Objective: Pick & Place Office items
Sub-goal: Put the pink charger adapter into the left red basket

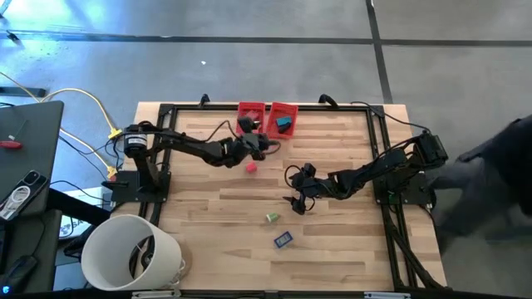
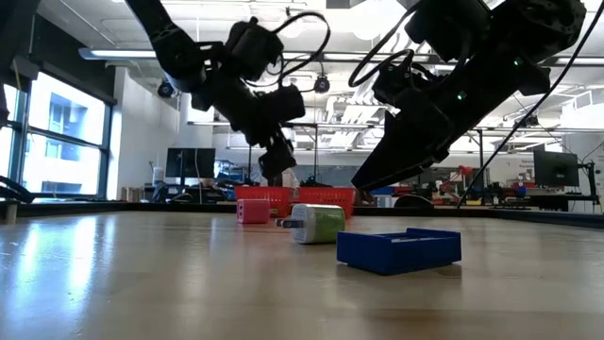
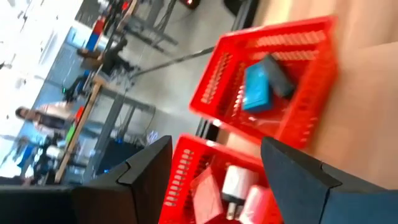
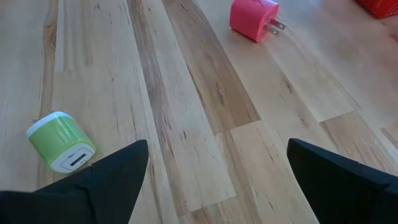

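My left gripper hangs open just in front of two red bins at the table's far edge. Through its gap I see a white piece and a pink one lying in the nearer bin. The other bin holds a teal piece and a dark one. A pink plug-shaped item lies on the table close to this gripper. My right gripper stands wide open over bare wood at mid-table. A green item lies beside it, and a blue item lies nearer the front edge.
A large white bucket stands off the table's near left corner. A black frame runs around the tabletop. Cables trail at the left. A dark-clothed person is at the right edge.
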Action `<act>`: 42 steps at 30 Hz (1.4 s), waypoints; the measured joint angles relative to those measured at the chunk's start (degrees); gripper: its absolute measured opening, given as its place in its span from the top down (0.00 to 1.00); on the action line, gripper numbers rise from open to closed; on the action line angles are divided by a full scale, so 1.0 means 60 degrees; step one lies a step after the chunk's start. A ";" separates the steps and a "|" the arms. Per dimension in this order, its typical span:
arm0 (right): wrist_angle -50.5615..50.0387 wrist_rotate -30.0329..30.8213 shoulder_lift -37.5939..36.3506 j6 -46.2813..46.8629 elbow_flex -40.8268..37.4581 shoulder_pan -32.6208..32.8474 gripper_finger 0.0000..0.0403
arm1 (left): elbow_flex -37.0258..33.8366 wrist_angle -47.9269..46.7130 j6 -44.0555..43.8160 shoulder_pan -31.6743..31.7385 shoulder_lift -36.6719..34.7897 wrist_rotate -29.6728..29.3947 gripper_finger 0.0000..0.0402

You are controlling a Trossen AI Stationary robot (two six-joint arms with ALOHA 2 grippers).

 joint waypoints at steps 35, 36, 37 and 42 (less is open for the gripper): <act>-0.0204 0.0076 0.0000 0.0248 0.0000 0.0000 0.08 | 0.0000 -0.1933 -0.0035 -0.3395 -0.2209 0.0122 0.41; -0.0203 0.0072 0.0000 0.0249 0.0000 0.0000 0.08 | 0.0000 -0.2479 -0.0415 -0.3406 -0.2373 0.0579 0.41; -0.0206 0.0075 0.0000 0.0249 0.0000 0.0000 0.08 | 0.0003 -0.3072 -0.0866 -0.3379 -0.2537 0.1031 0.41; -0.0197 0.0072 0.0000 0.0255 -0.0003 0.0000 0.08 | 0.0000 -0.5587 -0.2775 -0.2821 -0.2922 0.2880 0.41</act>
